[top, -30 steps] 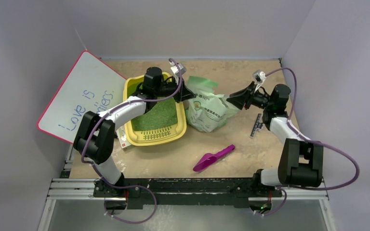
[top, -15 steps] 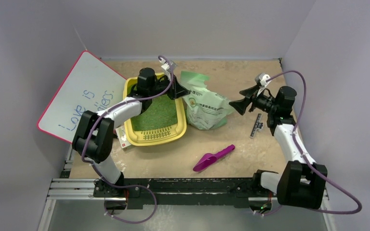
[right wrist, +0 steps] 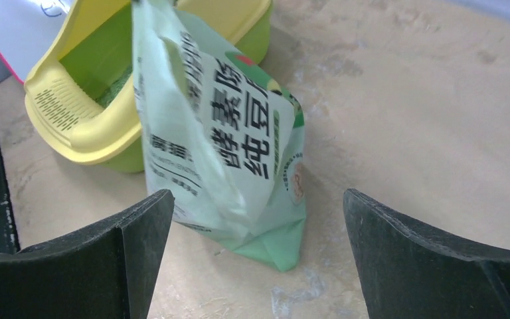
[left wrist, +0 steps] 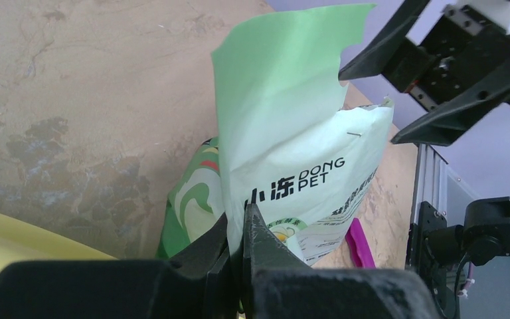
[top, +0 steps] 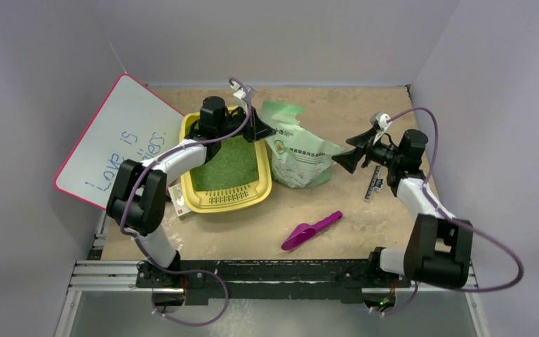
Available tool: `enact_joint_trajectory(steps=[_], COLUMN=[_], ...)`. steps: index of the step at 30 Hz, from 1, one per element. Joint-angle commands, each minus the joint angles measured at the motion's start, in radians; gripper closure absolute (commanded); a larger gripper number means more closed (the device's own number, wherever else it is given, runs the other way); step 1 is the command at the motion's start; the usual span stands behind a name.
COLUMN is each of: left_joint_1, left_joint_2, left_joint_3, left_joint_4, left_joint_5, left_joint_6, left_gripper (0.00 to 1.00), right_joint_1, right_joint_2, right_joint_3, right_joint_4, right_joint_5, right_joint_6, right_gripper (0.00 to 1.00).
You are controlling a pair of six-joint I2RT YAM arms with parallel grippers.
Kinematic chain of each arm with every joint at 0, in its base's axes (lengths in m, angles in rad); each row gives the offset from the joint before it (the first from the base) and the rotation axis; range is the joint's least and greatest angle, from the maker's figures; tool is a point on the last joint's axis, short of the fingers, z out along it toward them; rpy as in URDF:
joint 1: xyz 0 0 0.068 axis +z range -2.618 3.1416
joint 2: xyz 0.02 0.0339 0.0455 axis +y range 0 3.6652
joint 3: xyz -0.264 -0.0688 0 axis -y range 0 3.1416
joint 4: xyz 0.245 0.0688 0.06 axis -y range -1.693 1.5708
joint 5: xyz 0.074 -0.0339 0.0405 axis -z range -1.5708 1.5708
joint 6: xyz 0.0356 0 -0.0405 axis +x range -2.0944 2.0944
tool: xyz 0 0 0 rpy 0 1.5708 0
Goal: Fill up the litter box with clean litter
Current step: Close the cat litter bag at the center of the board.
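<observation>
The left jaws clamp the green bag (top: 298, 158) by its top, just right of the litter box (top: 224, 199) holding clean litter (top: 235, 165); the right jaws gape wide, empty.

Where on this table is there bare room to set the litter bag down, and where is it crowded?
Free: the far table strip behind the litter bag; the near patch between litter box and purple scoop. Crowded: left, where whiteboard, litter box and bag are close.

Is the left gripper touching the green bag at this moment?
Touching. The left wrist view shows the left gripper shut on the green bag, with the bag's top edge pinched between its two fingers.
</observation>
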Motion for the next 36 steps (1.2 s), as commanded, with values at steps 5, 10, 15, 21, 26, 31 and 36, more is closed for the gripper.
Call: enact_joint_trajectory(steps=[5, 10, 15, 21, 26, 31, 36], left_joint_1=[0.032, 0.032, 0.032, 0.033, 0.033, 0.033, 0.033], left_joint_2=[-0.005, 0.007, 0.01, 0.008, -0.013, -0.042, -0.037], left_joint_3=[0.054, 0.064, 0.075, 0.087, 0.096, 0.121, 0.169], left_joint_4=[0.064, 0.076, 0.084, 0.071, 0.038, 0.0, -0.111], left_joint_5=[-0.041, -0.036, -0.028, -0.001, 0.002, 0.063, 0.158], left_joint_6=[-0.017, -0.031, -0.044, -0.04, -0.019, -0.011, 0.018], left_gripper=[1.0, 1.0, 1.0, 1.0, 1.0, 1.0, 1.0], right_joint_1=[0.029, 0.108, 0.147, 0.123, 0.099, 0.086, 0.079], right_joint_2=[0.185, 0.275, 0.366, 0.402, 0.247, 0.146, 0.087], right_joint_3=[-0.044, 0.033, -0.017, -0.041, -0.028, 0.033, 0.04], right_joint_4=[0.485, 0.465, 0.814, 1.035, 0.669, 0.264, 0.08], right_joint_5=[-0.109, -0.105, -0.092, -0.078, -0.013, -0.011, 0.072], right_joint_6=[0.203, 0.197, 0.433, 0.617, 0.509, 0.462, 0.449], right_gripper=[0.01, 0.03, 0.21, 0.99, 1.0, 1.0, 1.0])
